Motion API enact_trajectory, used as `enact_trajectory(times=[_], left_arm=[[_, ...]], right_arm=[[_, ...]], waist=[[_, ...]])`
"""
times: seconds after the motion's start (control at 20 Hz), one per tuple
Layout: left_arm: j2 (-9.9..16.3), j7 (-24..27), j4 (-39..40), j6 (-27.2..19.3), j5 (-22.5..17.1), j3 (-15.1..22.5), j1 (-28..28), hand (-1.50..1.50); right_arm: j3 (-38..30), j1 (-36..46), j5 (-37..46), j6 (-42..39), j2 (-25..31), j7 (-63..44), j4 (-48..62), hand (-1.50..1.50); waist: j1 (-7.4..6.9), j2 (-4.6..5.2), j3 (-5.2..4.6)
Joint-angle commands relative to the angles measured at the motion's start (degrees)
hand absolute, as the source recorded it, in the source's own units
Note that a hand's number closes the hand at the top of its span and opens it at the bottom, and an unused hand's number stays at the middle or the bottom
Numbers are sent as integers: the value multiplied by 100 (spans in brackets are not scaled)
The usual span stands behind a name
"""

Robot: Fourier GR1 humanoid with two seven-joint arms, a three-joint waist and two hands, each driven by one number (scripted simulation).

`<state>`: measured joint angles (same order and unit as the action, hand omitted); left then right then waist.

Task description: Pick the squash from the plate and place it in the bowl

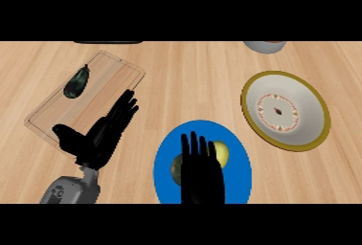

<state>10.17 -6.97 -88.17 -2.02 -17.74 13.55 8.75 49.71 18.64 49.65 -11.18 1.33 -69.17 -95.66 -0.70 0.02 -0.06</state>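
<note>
Nearest to you, your right hand [201, 174] hangs over the blue plate [167, 158], fingers straight and together, holding nothing. The squash [220, 153] sits on that plate, with something dark peeking out left of the hand and something yellow right of it. Your left hand [102, 131] rests open over the corner of the clear tray [117, 67], where a dark eggplant [76, 82] lies. Off to the right is the bowl [286, 111], yellow-rimmed. At the far edge there's a grey dish [265, 46].
</note>
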Motion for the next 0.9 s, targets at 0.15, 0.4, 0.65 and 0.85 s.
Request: enact_trajectory(times=[0.15, 0.4, 0.65, 0.85], left_arm=[[72, 17, -146, 99, 17, -80, -231, 0], [-17, -84, -279, 41, 92, -53, -190, 0], [2, -251, -374, 141, -9, -130, -176, 0], [-33, -145, -366, 173, 95, -106, -299, 0]], right_arm=[[295, 216, -47, -56, -126, -1407, 141, -150], [74, 82, 35, 8, -126, -1037, 256, -150], [-14, 327, 1, 548, -127, -833, 909, -150], [107, 216, 21, 599, -127, -915, 865, -150]], waist=[[14, -14, 1], [57, -18, 4], [3, -9, 6], [15, -10, 5]])
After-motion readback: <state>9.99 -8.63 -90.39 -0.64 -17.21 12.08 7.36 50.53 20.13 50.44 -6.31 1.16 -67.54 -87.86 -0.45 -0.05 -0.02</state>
